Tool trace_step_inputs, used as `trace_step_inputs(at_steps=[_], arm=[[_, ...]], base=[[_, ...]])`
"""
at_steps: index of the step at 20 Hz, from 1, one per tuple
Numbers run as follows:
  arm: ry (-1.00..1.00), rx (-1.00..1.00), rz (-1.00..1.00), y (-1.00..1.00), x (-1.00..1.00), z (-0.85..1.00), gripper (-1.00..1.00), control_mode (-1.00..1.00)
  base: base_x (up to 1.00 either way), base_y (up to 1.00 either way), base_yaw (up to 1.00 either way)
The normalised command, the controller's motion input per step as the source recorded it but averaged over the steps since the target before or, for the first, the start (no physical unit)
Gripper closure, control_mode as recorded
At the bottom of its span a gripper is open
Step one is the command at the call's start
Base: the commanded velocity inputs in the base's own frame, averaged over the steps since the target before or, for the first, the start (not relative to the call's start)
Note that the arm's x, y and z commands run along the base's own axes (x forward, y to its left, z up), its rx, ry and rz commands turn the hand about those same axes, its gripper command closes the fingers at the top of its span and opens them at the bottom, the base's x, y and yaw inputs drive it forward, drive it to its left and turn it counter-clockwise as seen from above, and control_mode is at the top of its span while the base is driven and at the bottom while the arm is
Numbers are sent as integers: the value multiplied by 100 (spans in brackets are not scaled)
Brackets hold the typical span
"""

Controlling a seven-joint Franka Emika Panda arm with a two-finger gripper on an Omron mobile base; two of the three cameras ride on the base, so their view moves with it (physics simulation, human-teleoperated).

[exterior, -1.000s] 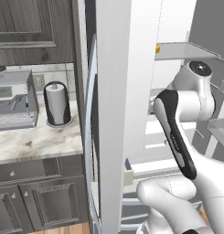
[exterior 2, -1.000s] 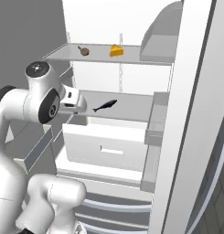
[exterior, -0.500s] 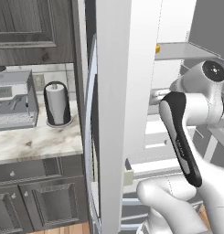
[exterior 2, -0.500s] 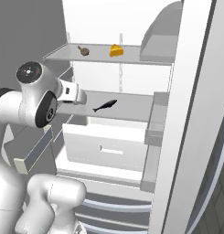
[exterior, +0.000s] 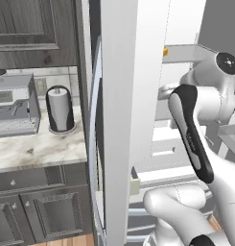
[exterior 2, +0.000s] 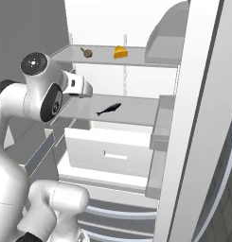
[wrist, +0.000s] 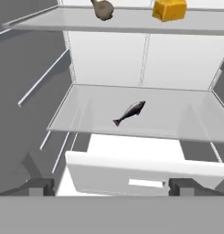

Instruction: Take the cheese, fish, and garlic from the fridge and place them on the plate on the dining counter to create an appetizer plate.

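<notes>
Claw (wrist: 111,186) spread wide, empty, out in front of the open fridge (exterior 2: 136,156). Fish (wrist: 129,113) dead ahead on the middle shelf (wrist: 177,119), well apart, long axis diagonal, head toward far right. Cheese (wrist: 169,10) and garlic (wrist: 102,9) up on the top shelf.

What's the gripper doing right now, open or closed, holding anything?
Gripper: open wide, holding nothing; it faces the fish lying on the fridge's middle shelf, not touching it.
</notes>
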Motion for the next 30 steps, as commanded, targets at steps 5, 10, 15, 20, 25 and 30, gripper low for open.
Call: trace_step_inputs(at_steps=[5, 10, 15, 20, 25, 30], arm=[[-1, 0, 8, 0, 28, 31, -100, -100], [-9, 0, 9, 0, 34, 31, -100, -100], [-15, -2, 8, 1, 26, 29, -100, -100], [-14, -11, 3, 15, 35, 11, -100, -100], [-2, -7, 0, 7, 35, 14, -100, -100], [0, -1, 0, 0, 19, 28, -100, -100]], base=[[0, 0, 0], [0, 0, 0], [0, 0, 0], [0, 0, 0], [0, 0, 0], [0, 0, 0]])
